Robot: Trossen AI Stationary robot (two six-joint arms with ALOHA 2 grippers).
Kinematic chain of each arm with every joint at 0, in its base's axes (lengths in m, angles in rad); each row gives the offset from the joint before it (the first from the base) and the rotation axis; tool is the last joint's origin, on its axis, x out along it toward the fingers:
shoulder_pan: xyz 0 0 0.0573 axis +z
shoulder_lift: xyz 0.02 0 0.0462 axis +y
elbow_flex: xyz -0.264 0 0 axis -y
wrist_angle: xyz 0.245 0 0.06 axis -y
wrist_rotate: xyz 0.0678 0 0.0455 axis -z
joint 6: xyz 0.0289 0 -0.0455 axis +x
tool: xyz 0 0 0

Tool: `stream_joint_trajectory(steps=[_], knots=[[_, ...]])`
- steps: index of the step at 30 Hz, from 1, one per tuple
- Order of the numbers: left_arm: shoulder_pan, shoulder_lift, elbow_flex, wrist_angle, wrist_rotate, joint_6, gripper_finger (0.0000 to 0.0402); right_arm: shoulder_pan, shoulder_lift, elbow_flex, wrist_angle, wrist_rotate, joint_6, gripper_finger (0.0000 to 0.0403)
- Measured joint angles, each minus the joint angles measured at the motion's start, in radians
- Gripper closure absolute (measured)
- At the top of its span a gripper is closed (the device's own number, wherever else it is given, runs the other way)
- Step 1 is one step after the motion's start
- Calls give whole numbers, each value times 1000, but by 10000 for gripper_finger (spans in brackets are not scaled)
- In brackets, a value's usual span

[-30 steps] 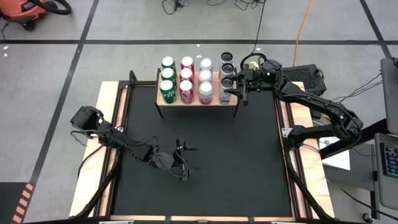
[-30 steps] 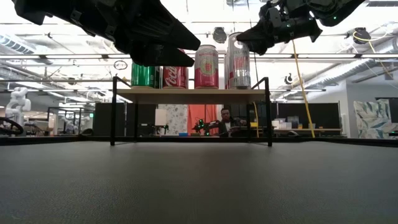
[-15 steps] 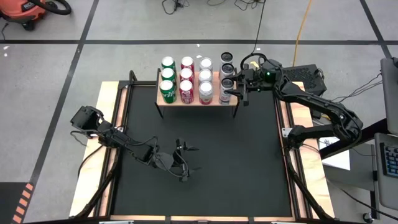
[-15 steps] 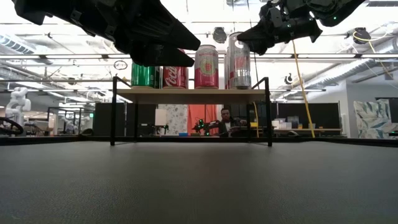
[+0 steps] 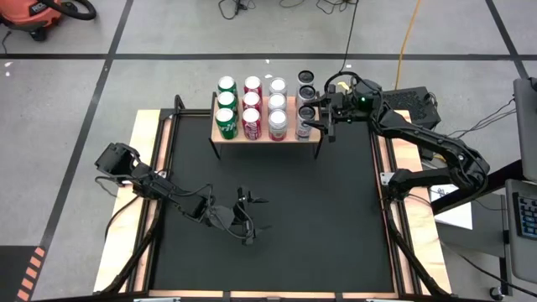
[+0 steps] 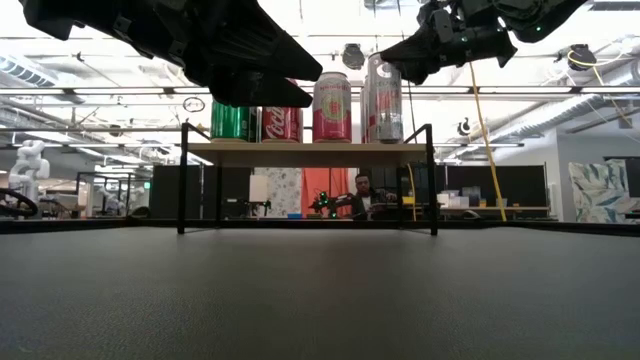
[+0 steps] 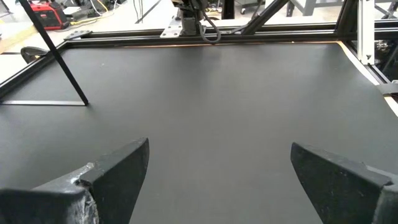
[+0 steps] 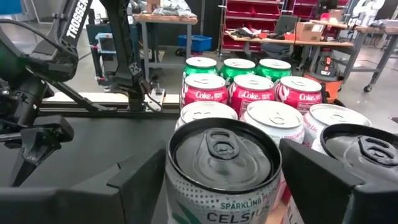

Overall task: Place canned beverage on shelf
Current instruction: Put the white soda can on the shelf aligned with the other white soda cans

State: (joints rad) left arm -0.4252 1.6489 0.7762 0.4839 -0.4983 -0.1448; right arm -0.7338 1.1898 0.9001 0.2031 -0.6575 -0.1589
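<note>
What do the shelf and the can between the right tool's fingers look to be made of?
Shelf: top looks like light, matte natural wood, pale tan with a flat edge; the thin legs look like black-painted metal. Can: apparently aluminium, with a shiny dark grey lid and pull tab and a glossy printed wall. The right tool straddles it, fingers open.

Even, bright indoor light fills the high view, with no hard shadows on the black mat [image 5: 277, 210]. In the low view, ceiling light strips [image 6: 560, 95] glare white in the far room, so the arms overhead read as dark silhouettes, and the near mat is soft and out of focus. The left wrist view shows a dull sheen on the far mat and blurred near fingers [image 7: 115, 177]. In the right wrist view the can top [image 8: 219, 149] is sharp with soft highlights; the room behind is slightly blurred.
</note>
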Motion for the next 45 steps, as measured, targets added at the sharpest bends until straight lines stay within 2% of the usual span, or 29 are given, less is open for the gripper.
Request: stream_joint_trajectory(steps=[13, 18, 23, 28, 32, 34, 40, 45], knots=[[0, 0, 0, -3, 0, 0, 7, 0, -8, 40, 10, 1, -11, 104], [0, 0, 1, -31, 0, -3, 7, 7, -59, 59, 9, 2, -11, 104], [4, 0, 1, -72, -34, -3, 7, 70, -144, 59, -81, 5, -14, 104], [23, 0, 1, -76, -34, 8, 7, 186, -218, 59, -247, 33, -53, 109], [51, 0, 1, -76, -24, 33, 7, 307, -227, 59, -397, 165, -105, 131], [70, 0, 1, -75, -3, 45, 7, 361, -214, 42, -415, 222, -111, 148], [107, 0, 1, -75, 27, 55, 7, 460, -167, -60, -319, 377, -66, 221], [111, -12, 0, -76, 41, 49, 7, 474, -160, -199, -168, 399, -45, 294]])
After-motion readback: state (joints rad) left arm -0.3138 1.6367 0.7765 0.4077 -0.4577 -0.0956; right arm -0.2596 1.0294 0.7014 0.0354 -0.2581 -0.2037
